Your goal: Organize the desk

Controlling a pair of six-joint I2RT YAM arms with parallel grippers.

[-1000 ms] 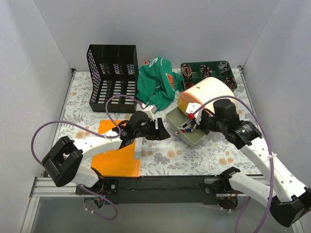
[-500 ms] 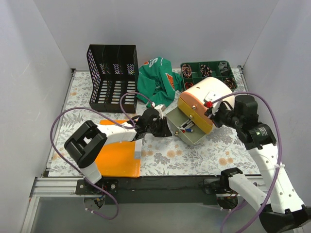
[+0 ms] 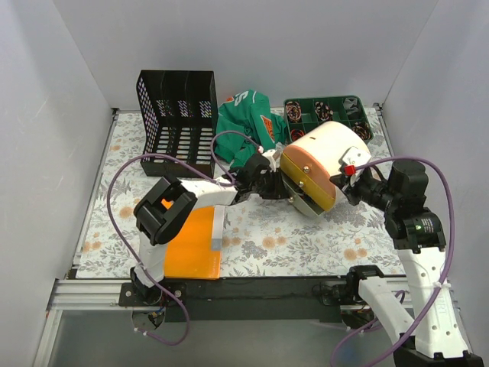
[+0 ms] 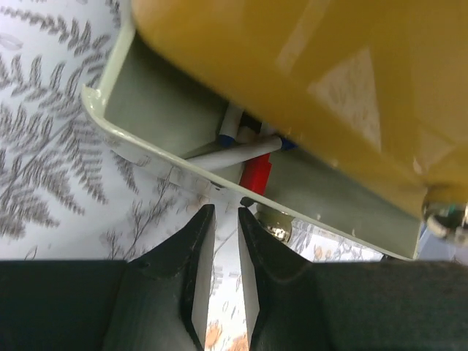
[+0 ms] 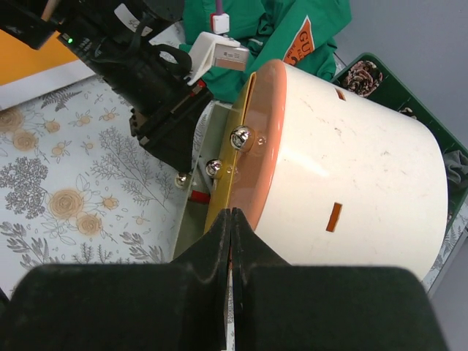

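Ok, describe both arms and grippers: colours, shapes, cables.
The left arm and right arm have white links and black joints. Each trails a looping purple cable. The left gripper and right gripper are black, with tapered black fingers.

The left arm (image 3: pixel 200 193) is made of smooth white tubes joined by chunky black blocks (image 3: pixel 162 212). The right arm (image 3: pixel 426 287), on the right side of the picture, looks the same, white tubes and black blocks. A thin purple cable (image 3: pixel 145 157) loops out from the left arm. Another purple wire (image 3: pixel 397 159) curls over the right arm. Each arm grows from a black base (image 3: pixel 359 277) at the bottom edge.

The left claw (image 4: pixel 225 212) has two dark wedge fingers (image 4: pixel 186 252) with pale inner sides. The right claw (image 5: pixel 231 213) has two black prongs (image 5: pixel 250 252), thick low down and thin at the tip. A small white plug (image 5: pixel 219 50) sits where the left arm's cable goes in, and a tiny green light (image 5: pixel 70 39) glows at the upper left.
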